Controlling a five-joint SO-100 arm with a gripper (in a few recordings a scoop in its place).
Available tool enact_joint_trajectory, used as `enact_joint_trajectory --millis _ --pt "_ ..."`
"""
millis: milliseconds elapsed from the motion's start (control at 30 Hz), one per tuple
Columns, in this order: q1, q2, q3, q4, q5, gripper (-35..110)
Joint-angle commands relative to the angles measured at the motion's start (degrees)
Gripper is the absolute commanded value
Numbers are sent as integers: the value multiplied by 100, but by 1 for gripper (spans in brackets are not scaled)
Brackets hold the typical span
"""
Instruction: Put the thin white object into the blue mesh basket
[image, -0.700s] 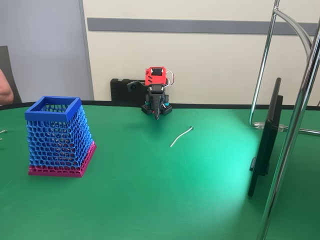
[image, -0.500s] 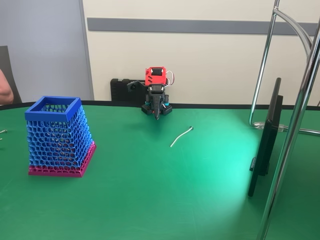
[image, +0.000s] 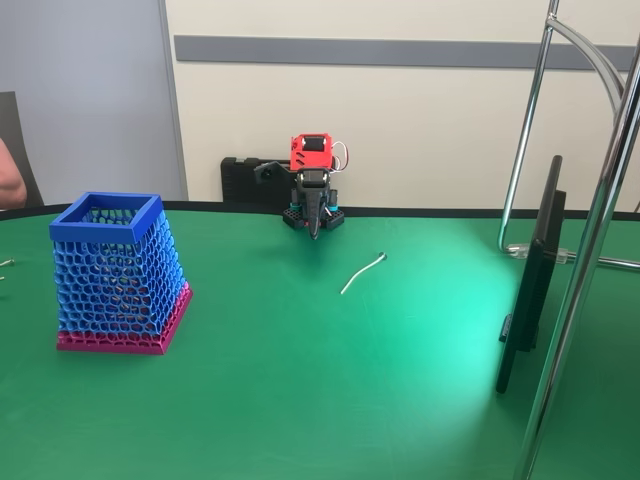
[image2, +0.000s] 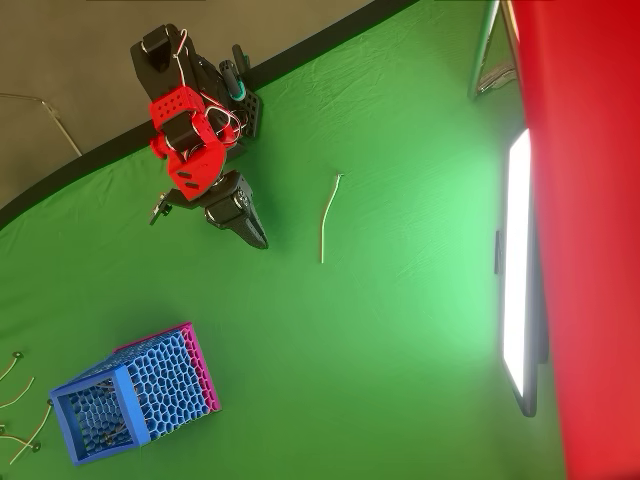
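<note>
Honeycomb mesh is making up the walls of the blue mesh basket (image: 120, 275), which you are seeing in the fixed view as a tall tapered square with a solid blue rim and a magenta-pink bottom band, standing upright at about nine o'clock on the table; in the overhead view the basket (image2: 135, 405) is sitting toward seven o'clock. You are finding the thin white object (image: 362, 272), a slender, slightly curved strip, lying flat on the green surface near the middle of the fixed view, well apart from the basket and resting outside it; overhead, the same strip (image2: 327, 215) is lying just right of the arm. The gripper (image: 316, 228) is hanging from the red and black arm (image: 312, 180) at the far edge, its dark fingers pointing down and looking pressed together, holding nothing; overhead, the gripper (image2: 255, 235) is tapering to a point toward five o'clock. Compared with the earlier frames, you are seeing no change: arm, strip and basket are all keeping their places. The table (image: 300, 400) is wearing a smooth green covering with a black rim, a bright patch glowing beside a dark flat panel (image: 530, 280) at three o'clock. Chrome tubes (image: 590, 250) are rising at the right, and a cream wall with a grey band is closing the room behind.
</note>
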Motion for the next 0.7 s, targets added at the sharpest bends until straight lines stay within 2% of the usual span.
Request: enact_joint_trajectory --millis 0,400,667 --pt "-44 18 35 -9 -62 1" --pt "-123 -132 -114 -62 -237 1" --pt "-132 -1485 -976 -422 -589 1"
